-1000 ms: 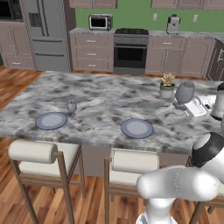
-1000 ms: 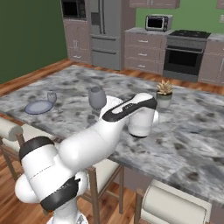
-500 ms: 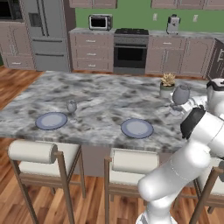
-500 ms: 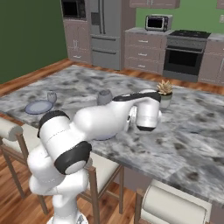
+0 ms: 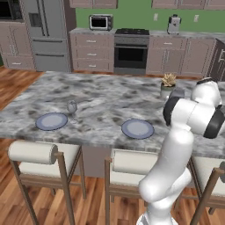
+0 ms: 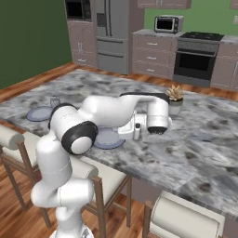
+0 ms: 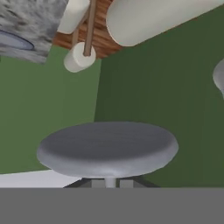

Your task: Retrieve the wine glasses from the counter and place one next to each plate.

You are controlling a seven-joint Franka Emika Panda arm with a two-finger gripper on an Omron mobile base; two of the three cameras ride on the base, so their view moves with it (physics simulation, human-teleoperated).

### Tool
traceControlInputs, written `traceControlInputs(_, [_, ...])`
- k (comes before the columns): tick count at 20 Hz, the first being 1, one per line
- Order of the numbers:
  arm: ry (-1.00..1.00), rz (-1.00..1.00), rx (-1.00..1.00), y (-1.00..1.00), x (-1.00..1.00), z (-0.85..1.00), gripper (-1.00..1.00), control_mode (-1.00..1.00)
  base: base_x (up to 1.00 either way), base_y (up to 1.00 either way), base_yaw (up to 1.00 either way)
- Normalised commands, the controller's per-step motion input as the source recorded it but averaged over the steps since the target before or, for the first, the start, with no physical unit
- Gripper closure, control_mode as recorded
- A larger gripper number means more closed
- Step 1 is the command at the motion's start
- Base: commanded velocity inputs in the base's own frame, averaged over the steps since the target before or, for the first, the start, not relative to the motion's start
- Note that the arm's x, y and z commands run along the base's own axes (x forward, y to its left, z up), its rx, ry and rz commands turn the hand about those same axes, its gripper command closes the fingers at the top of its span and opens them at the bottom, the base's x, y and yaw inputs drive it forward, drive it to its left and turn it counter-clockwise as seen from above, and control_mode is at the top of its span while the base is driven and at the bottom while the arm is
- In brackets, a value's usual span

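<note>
My gripper is shut on the thin stem of a wine glass, whose flat round grey foot faces the hand camera. In the left base view that held glass shows as a grey shape by the potted plant, behind my arm. My hand hovers over the island, just right of the near plate. That near plate lies bare on the marble. A second wine glass stands upright right beside the far plate. The counter runs along the green wall.
A potted plant stands on the island close behind my hand. Cushioned stools line the island's near edge. A stove, fridge and toaster oven stand along the back wall.
My arm has swung round and folded, its elbow rising at the right of the left base view. The held glass has shifted slightly left near the plant.
</note>
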Motion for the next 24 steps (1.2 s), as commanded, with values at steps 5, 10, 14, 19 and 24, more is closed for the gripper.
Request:
traceControlInputs(5, [-0.02, 0.00, -0.02, -0.04, 0.10, -0.19, 1.00, -1.00, 0.00, 0.00, 0.00])
traceControlInputs(10, [-0.02, 0.00, -0.03, -0.01, 0.07, -0.22, 1.00, -1.00, 0.00, 0.00, 0.00])
traceControlInputs(14, [0.00, 0.00, -0.03, 0.00, 0.00, -0.09, 1.00, -1.00, 0.00, 0.00, 0.00])
traceControlInputs(19, [0.00, -0.02, -0.03, 0.00, 0.00, 0.00, 1.00, -1.00, 0.00, 0.00, 0.00])
traceControlInputs(24, [0.00, -0.01, -0.05, 0.01, -0.16, 0.00, 1.00, -1.00, 0.00, 0.00, 0.00])
